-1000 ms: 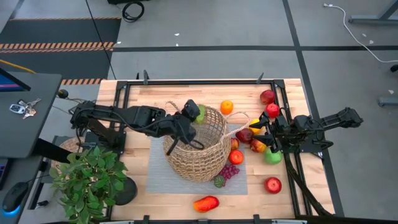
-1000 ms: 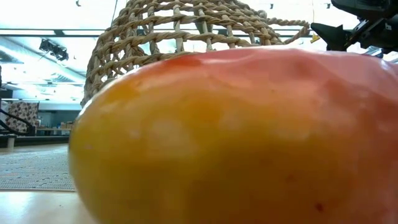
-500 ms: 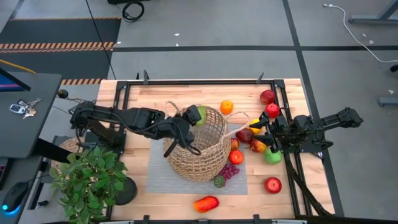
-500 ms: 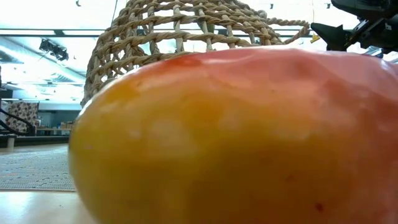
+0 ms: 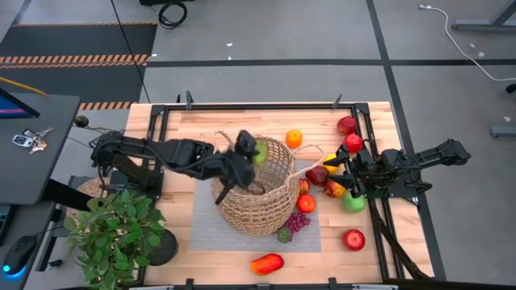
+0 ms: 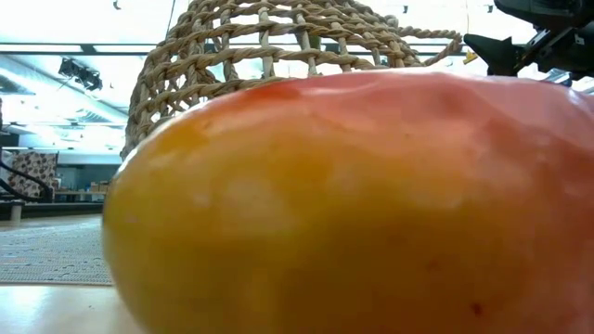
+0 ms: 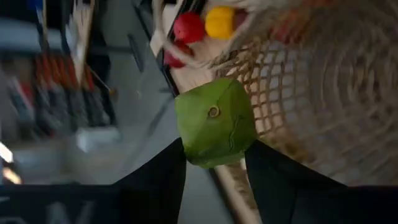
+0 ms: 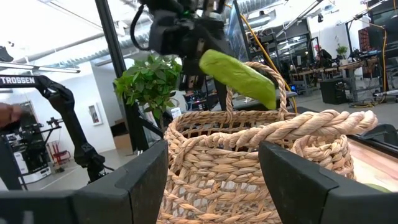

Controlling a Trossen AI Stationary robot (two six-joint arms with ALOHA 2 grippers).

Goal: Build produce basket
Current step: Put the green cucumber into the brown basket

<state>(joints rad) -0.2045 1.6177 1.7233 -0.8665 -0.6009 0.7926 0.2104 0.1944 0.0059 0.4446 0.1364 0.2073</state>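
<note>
Green piece (image 7: 215, 122) sat clamped between the two dark fingers of the left end effector (image 5: 244, 153), held over the rim of the basket (image 5: 274, 211) on its left-arm side, at the near-top of the mouth; basket opening lay directly below and toward the right arm from the piece, so the drop looked to turn on a short carry inward over the weave; in the right wrist view the piece (image 8: 238, 77) read as elongated, long axis tilted, lower end toward the far loop handle.

Basket stood upright on a grey mat mid-tabletop (image 5: 177, 121); left arm clearly the nearer one; right end effector (image 5: 345, 171) waited at the basket's other side among loose produce, fingers well apart with nothing between them in its wrist view, one basket handle just ahead of it.

Red apple (image 5: 353, 239), orange (image 5: 294, 138), grapes (image 5: 297, 221) and red-orange pepper (image 5: 267, 263) lay outside on the tabletop.

Hidden: basket interior could not be made out, contents unknown; low view almost wholly blocked by the pepper (image 6: 353, 204); potted plant (image 5: 113, 234) at the tabletop's left corner.
</note>
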